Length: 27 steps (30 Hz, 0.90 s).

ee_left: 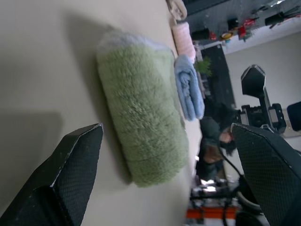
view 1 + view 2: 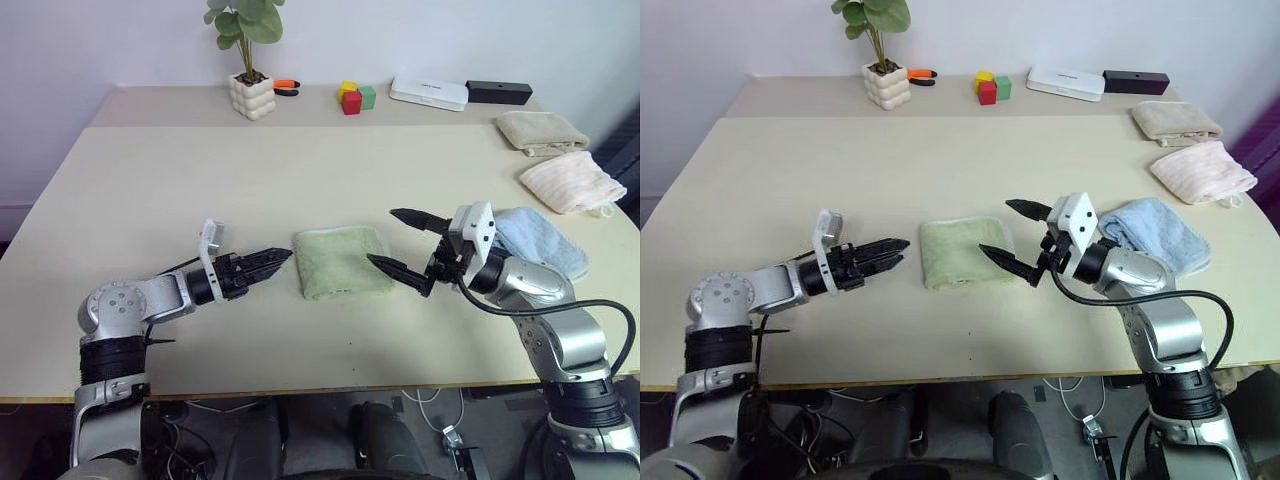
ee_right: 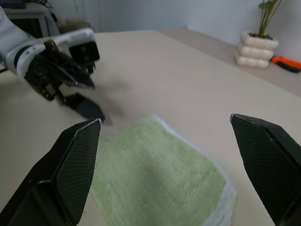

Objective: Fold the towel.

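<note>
Now folded towel [image 2: 341,261] between left tool [image 2: 272,262] and right tool [image 2: 407,243], both apparently released

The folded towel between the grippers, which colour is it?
Light green towel, clearest in the left eye view.

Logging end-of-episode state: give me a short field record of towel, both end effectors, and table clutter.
towel: light green towel, folded into a compact rectangle, flat on the table, not held
left end effector: open, beside the towel's left edge, apart from it
right end effector: open, at the towel's right edge, holding nothing
other cloths: blue cloth, pink towel, beige towel at right
far edge: potted plant, coloured blocks
</note>
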Tool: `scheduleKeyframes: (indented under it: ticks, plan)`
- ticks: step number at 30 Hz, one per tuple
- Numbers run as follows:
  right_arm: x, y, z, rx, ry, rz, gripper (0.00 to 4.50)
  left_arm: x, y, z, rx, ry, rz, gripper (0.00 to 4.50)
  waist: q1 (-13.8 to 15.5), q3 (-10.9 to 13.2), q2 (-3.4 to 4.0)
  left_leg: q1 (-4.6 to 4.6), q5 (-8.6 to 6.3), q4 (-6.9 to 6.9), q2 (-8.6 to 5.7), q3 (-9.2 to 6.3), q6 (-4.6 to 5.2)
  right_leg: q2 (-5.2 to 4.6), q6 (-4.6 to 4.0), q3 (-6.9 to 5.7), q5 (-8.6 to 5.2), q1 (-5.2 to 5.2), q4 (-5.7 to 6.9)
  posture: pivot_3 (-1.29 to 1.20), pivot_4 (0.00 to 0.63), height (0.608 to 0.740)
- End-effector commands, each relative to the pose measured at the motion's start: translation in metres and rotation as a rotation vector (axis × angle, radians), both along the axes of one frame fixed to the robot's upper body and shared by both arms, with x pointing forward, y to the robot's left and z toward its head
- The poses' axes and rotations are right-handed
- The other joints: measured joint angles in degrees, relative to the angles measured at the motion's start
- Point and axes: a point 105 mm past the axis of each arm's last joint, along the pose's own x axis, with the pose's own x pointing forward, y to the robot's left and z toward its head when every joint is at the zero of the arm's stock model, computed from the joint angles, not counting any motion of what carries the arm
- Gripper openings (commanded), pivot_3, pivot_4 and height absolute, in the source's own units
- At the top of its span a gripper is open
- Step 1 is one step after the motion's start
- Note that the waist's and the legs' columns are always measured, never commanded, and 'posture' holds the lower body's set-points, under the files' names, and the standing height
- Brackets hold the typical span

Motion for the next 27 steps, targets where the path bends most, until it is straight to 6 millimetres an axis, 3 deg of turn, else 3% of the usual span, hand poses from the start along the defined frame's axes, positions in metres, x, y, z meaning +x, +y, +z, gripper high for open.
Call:
scheduleKeyframes:
  ticks: [1, 8, 16, 22, 24, 27]
  plan:
    - [-0.001, 0.006, 0.009, 0.012, -0.051, 0.008, 4.49, -0.006, -0.009, 0.001, 0.005, 0.014, -0.057, 4.47, 0.0, 0.0, 0.0, 0.0, 0.0, 0.0, 0.0, 0.01, 0.0, 0.0, 0.0, 0.0, 0.0, -0.01, 0.0, 0.0, 0.15, 0.735]
    - [0.001, 0.003, 0.009, 0.012, -0.062, -0.024, 4.49, -0.002, -0.019, -0.025, 0.072, 0.115, -0.058, 4.47, 0.2, 0.0, 0.02, 0.01, 0.03, 0.0, -0.02, 0.0, -0.05, -0.02, -0.01, 0.0, 0.0, -0.02, 0.05, 0.0, 0.15, 0.735]
    - [0.003, 0.007, 0.008, 0.013, -0.071, -0.033, 4.49, 0.002, -0.047, -0.026, 0.057, 0.104, -0.123, 4.47, 0.8, 0.0, 0.02, 0.02, 0.03, 0.07, -0.1, -0.02, -0.06, -0.11, -0.04, 0.0, -0.02, 0.06, 0.04, 0.0, 0.15, 0.735]
    - [0.004, 0.007, 0.013, 0.015, -0.087, -0.05, 4.49, 0.009, -0.065, -0.041, 0.037, 0.193, -0.13, 4.47, 1.6, -0.1, 0.03, 0.03, 0.03, 0.15, -0.15, -0.04, -0.06, -0.15, -0.08, -0.01, -0.04, 0.13, 0.02, 0.0, 0.15, 0.735]
    - [0.005, 0.006, 0.012, 0.011, -0.088, -0.057, 4.5, 0.013, -0.071, -0.043, 0.041, 0.204, -0.133, 3.95, 1.6, -0.1, 0.03, 0.07, 0.03, 0.21, -0.19, -0.09, -0.05, -0.19, -0.2, -0.04, -0.1, 0.27, -0.03, 0.0, 0.15, 0.735]
    - [0.005, 0.006, 0.012, 0.009, -0.09, -0.062, 4.5, 0.015, -0.081, -0.041, 0.031, 0.214, -0.152, 2.66, 1.5, -0.1, 0.03, 0.07, 0.02, 0.22, -0.21, -0.11, -0.04, -0.21, -0.2, -0.05, -0.1, 0.31, -0.09, 0.0, 0.15, 0.735]
